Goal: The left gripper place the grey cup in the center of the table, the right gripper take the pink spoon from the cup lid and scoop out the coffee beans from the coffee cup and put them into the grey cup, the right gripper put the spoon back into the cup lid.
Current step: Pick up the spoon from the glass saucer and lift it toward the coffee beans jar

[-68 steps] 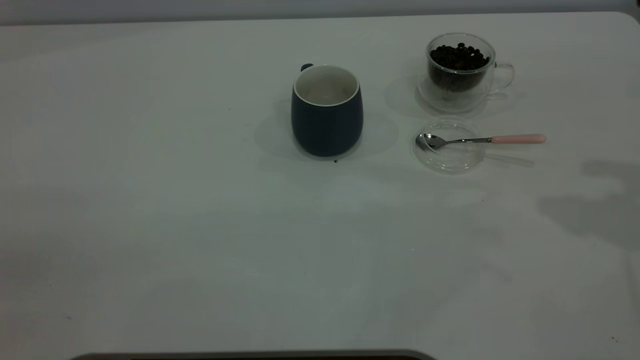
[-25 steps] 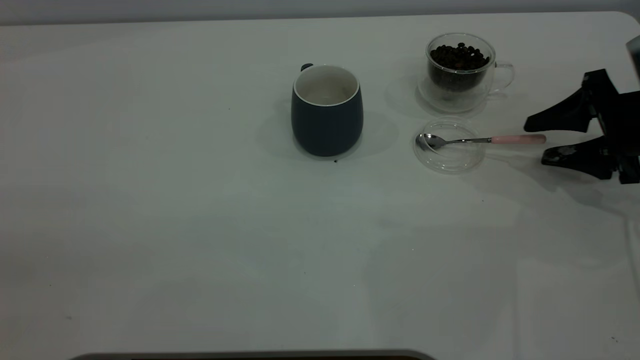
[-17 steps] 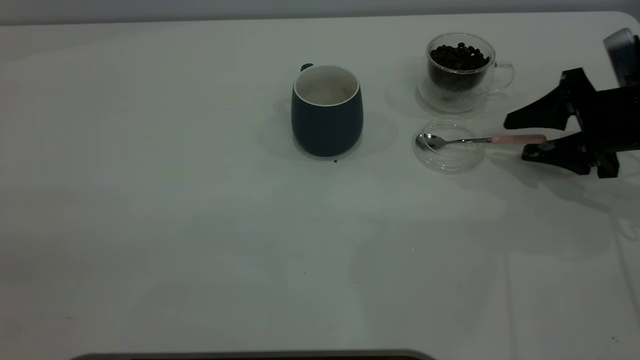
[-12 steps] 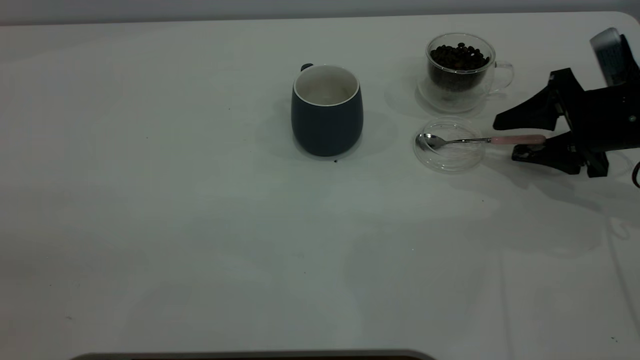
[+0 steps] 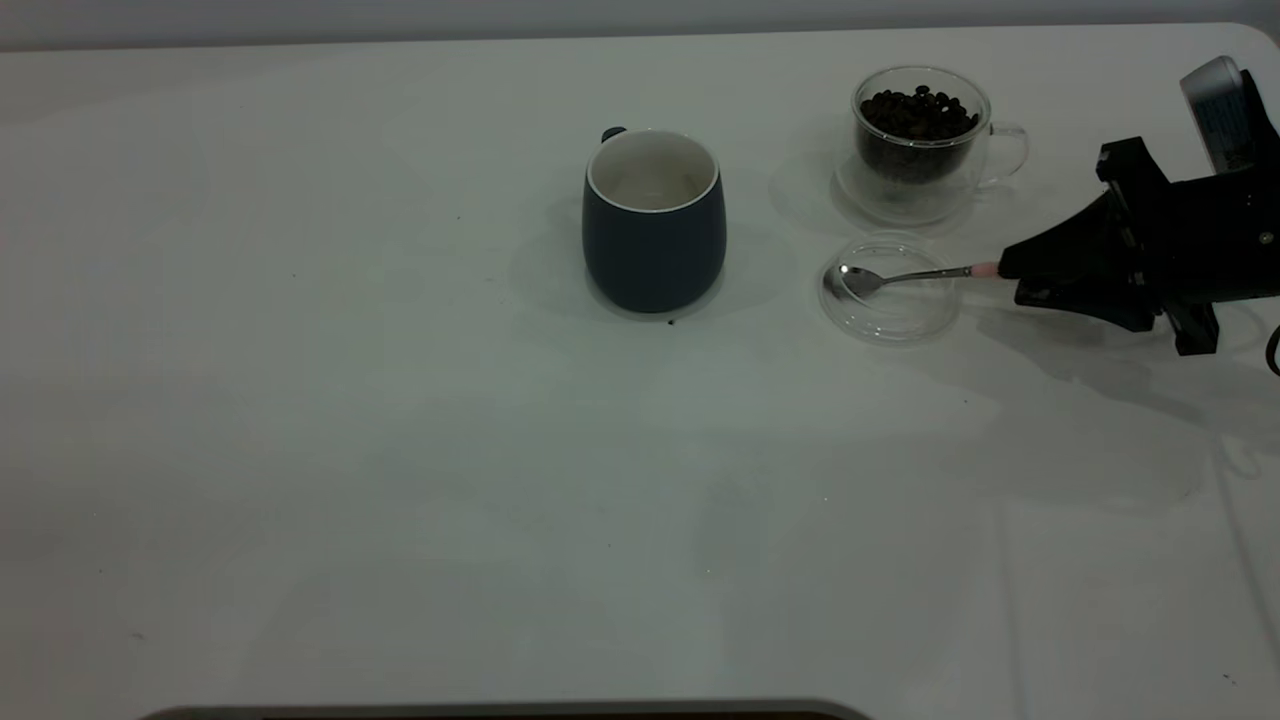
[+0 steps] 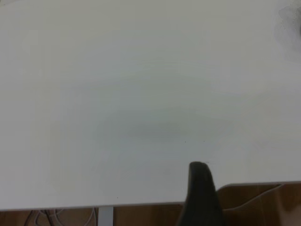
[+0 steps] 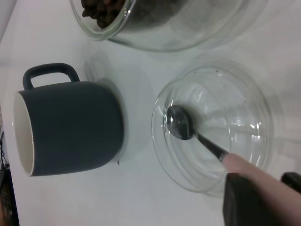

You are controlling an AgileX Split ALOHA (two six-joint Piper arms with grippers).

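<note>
Your right gripper (image 5: 1008,277) has its jaws closed on the pink handle of the pink spoon (image 5: 905,276) (bowl resting in the cup lid (image 5: 888,318)); the grey cup (image 5: 653,220) stands mid-table; the coffee cup (image 5: 920,140) holds the coffee beans (image 5: 918,112); your left gripper's jaws I cannot tell.
</note>
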